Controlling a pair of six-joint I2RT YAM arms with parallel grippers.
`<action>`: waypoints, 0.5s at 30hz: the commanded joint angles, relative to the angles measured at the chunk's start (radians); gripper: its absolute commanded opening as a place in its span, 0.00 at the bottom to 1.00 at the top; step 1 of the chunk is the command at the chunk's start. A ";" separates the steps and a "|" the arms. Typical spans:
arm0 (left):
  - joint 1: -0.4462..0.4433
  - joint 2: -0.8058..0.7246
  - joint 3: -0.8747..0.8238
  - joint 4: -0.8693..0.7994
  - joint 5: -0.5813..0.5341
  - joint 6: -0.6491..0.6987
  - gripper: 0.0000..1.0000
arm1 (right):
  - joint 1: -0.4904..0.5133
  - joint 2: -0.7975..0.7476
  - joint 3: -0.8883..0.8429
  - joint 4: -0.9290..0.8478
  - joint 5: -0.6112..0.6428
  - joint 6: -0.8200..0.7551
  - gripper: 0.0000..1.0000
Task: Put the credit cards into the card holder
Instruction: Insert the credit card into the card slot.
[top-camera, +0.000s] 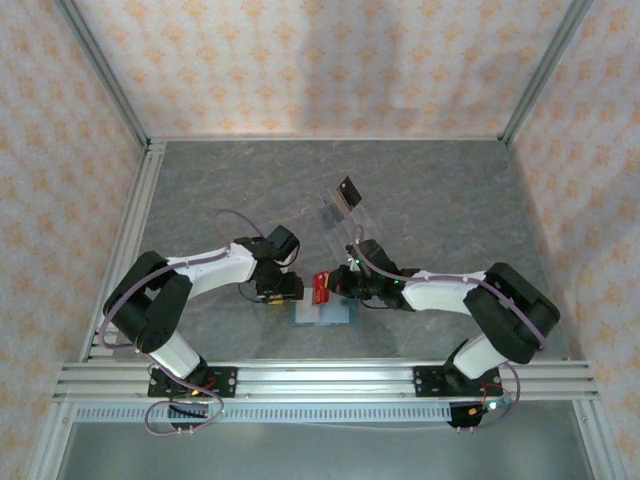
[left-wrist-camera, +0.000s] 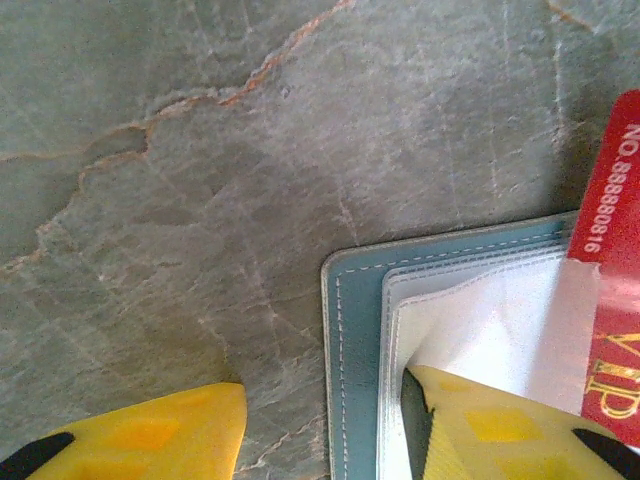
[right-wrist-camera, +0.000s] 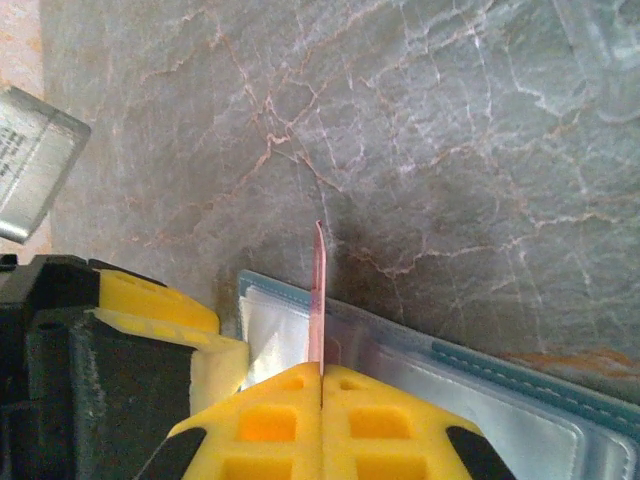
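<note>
Red card (left-wrist-camera: 615, 200) sits pinched in right gripper (right-wrist-camera: 320, 374); left gripper (left-wrist-camera: 325, 385) spread, one finger on card holder (left-wrist-camera: 355, 330).

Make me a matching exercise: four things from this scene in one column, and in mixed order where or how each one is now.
1. red card
2. black card
3. card holder
4. left gripper

A. lying open on the table
B. clamped in the right gripper
C. open, astride the holder's edge
D. standing in the clear rack

Pairs: 1-B, 2-D, 3-A, 4-C
</note>
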 joint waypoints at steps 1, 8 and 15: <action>-0.012 0.023 -0.039 0.005 -0.012 0.019 0.47 | 0.019 0.000 -0.026 0.024 0.000 0.014 0.00; -0.013 0.028 -0.036 0.007 -0.011 0.023 0.47 | 0.053 -0.034 -0.053 -0.013 0.016 0.015 0.00; -0.011 0.032 -0.040 0.007 -0.011 0.024 0.47 | 0.058 -0.068 -0.063 -0.086 0.012 -0.012 0.00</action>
